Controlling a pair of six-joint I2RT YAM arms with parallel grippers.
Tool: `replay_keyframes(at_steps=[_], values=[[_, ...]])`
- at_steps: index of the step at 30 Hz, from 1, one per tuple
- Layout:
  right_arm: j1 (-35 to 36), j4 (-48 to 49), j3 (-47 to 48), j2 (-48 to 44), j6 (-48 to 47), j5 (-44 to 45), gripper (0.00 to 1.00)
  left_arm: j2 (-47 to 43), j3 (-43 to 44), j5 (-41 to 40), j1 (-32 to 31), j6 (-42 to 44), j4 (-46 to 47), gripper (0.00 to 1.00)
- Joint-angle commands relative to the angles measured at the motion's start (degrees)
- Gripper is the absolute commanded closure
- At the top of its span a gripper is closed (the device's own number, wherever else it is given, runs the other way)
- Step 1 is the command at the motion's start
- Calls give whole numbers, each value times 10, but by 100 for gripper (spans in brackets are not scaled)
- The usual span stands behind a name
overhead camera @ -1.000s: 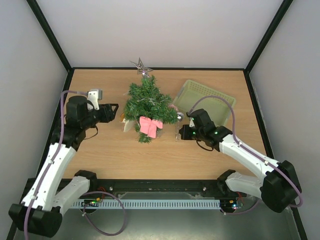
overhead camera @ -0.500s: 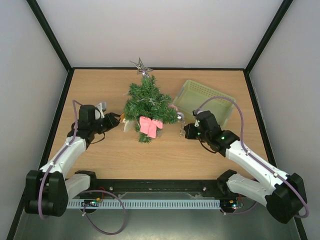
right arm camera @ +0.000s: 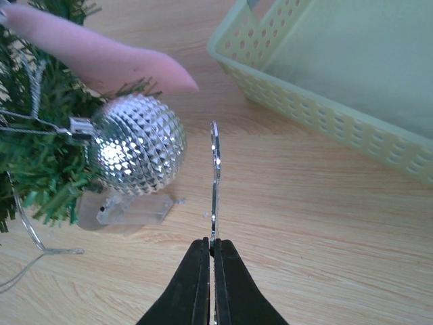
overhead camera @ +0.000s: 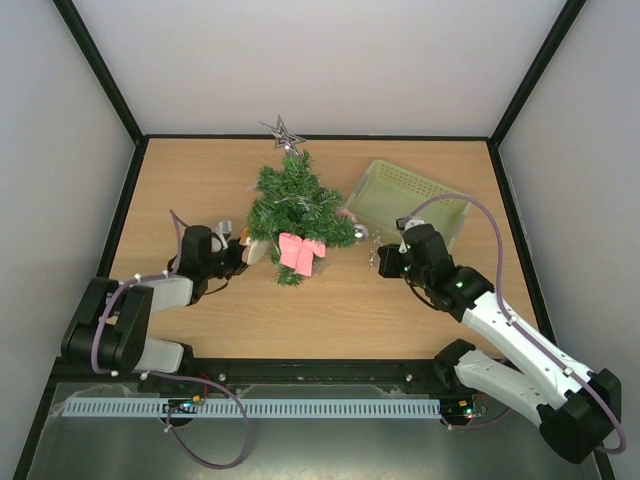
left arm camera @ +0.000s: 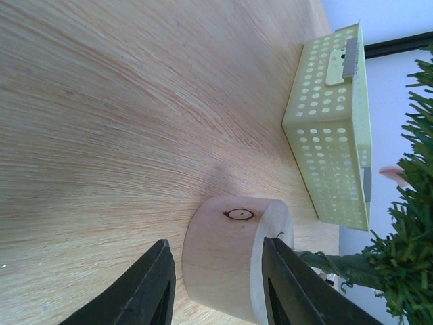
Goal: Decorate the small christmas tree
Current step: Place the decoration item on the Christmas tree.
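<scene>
While the small christmas tree lies near the middle of the table, its tip points to 12 o'clock and its round wooden base to 8 o'clock.

Fittings on the tree: silver star at the tip; pink bow low on the branches; faceted silver ball at the 3 o'clock side, with a clear plastic block just below it on the wood.

Pale green basket: at 2 o'clock from the tree, near but apart.

Left gripper: at 8 o'clock from the tree, jaws spread to either side of the wooden base. A sliver of table shows between one finger and the wood; contact by the other finger cannot be told.

Right gripper: at 4 o'clock from the tree, jaws pressed together on a thin silver strip, seen edge-on, standing up just beside the ball.
</scene>
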Motion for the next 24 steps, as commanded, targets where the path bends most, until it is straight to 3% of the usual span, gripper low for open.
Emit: replay_keyframes(at_steps=[1,15,24], values=[[2,-15,29,-16,-12,27,98,48,-15,5,-16,-43,141,63],[2,-37,66,-32,-18,42,98,239,-52,16,-87,-188,411,69],[2,-42,71,-47,-20,40,98,226,-57,-25,-149,-196,379,71]])
